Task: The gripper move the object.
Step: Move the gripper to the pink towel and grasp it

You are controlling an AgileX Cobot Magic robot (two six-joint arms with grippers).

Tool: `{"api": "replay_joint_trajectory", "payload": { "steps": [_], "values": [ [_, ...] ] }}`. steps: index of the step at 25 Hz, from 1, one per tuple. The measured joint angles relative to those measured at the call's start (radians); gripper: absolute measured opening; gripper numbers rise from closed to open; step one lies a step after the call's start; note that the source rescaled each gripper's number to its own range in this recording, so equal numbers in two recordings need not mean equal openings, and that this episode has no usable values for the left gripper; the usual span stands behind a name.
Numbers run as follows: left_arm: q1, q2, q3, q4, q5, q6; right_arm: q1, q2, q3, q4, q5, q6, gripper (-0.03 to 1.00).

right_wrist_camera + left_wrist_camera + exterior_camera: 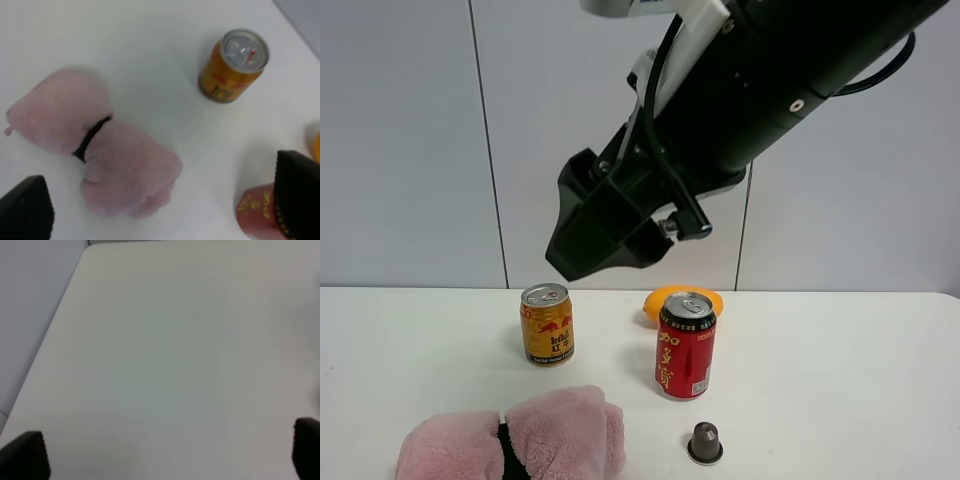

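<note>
the pink towel [520, 440] lies on its side at the near edge of the white table [840, 380], left of the middle, pinched at its waist by a black band [506, 448] so it bulges on both sides; part of it runs off the bottom of the high view. behind it stands a gold can [547, 325], upright and clear of the towel, and to the right of that a red can [686, 345], also upright, with something orange [658, 300] partly hidden just behind it. a small dark capsule [705, 443] sits in front of the red can, apart from the towel. the right gripper [595, 235] hangs in the air on its big black arm, above the cans and touching nothing; its wrist view shows its two fingers [27, 210] set wide apart, the towel below them and nothing held. the left gripper [165, 455] is also spread wide, its black tips at the two corners of its own view, over bare table with nothing between them
</note>
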Motion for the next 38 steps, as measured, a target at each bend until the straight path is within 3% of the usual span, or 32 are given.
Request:
{"api": "replay_joint_trajectory", "payload": {
  "steps": [9, 17, 24, 38],
  "values": [
    [0.0, 0.0, 0.0, 0.0, 0.0, 0.0, 0.045, 0.087, -0.122, -0.001, 0.09, 0.004, 0.85],
    [0.0, 0.0, 0.0, 0.0, 0.0, 0.0, 0.046, 0.266, -0.243, -0.001, 0.199, -0.028, 0.85],
    [0.0, 0.0, 0.0, 0.0, 0.0, 0.0, 0.087, 0.348, -0.309, -0.001, 0.237, -0.064, 0.84],
    [0.0, 0.0, 0.0, 0.0, 0.0, 0.0, 0.152, 0.365, -0.318, -0.106, 0.281, 0.073, 0.84]
  ]
}}
